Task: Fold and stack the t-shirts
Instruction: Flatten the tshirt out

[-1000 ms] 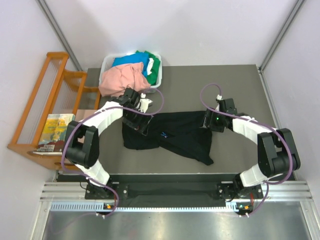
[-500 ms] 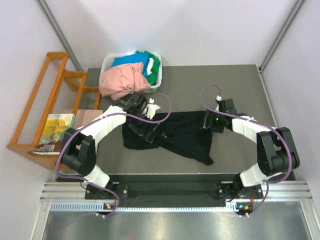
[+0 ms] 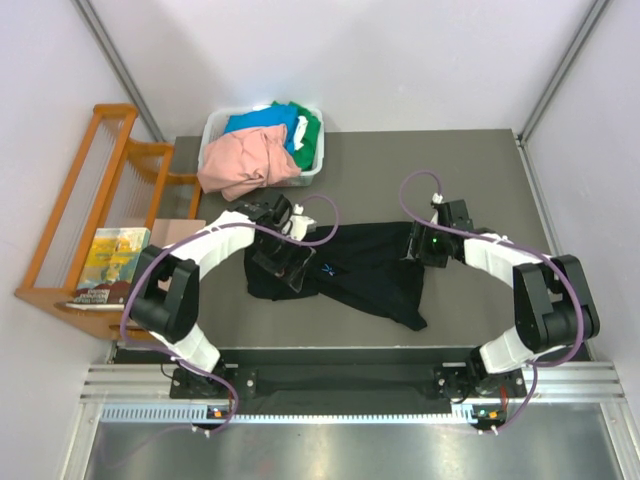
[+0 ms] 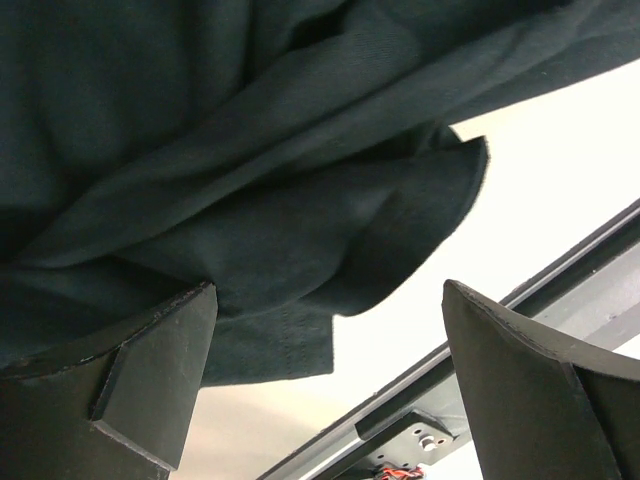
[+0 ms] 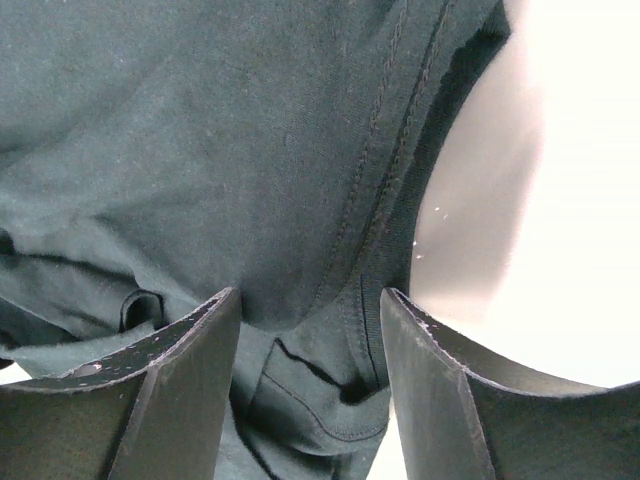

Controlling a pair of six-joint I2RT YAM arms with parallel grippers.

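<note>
Two claws: I have both down at the black t-shirt point(image 3: 365, 270), one at each end. I judge that is so the cloth can be drawn out flat before any fold.
Left claw point(image 3: 283, 260): jaws at full spread, nothing held. It sits low over the shirt's left part, just beside the light-blue chest mark point(image 3: 327, 269).
Left wrist view: a rumpled hem of the shirt point(image 4: 250, 200) lies against one finger point(image 4: 140, 390) of the claw point(image 4: 328, 300). The other finger stands over bare pale surface.
Right claw point(image 3: 417, 243): about half spread, at the shirt's right edge.
Right wrist view: the claw point(image 5: 310, 300) straddles a stitched seam, with cloth point(image 5: 200, 150) running between the jaws. I see no pinch on it.
Black t-shirt, position: crumpled in the middle of the surface point(image 3: 400, 170), between the arms, one tail trailing toward the near edge.
Other t-shirts: salmon-pink point(image 3: 245, 160), blue point(image 3: 262, 121) and green point(image 3: 308, 130), heaped in the white bin point(image 3: 212, 130) at the far left, well apart from both claws.
Stage, my judgement: spreading only; no fold made, nothing stacked.
</note>
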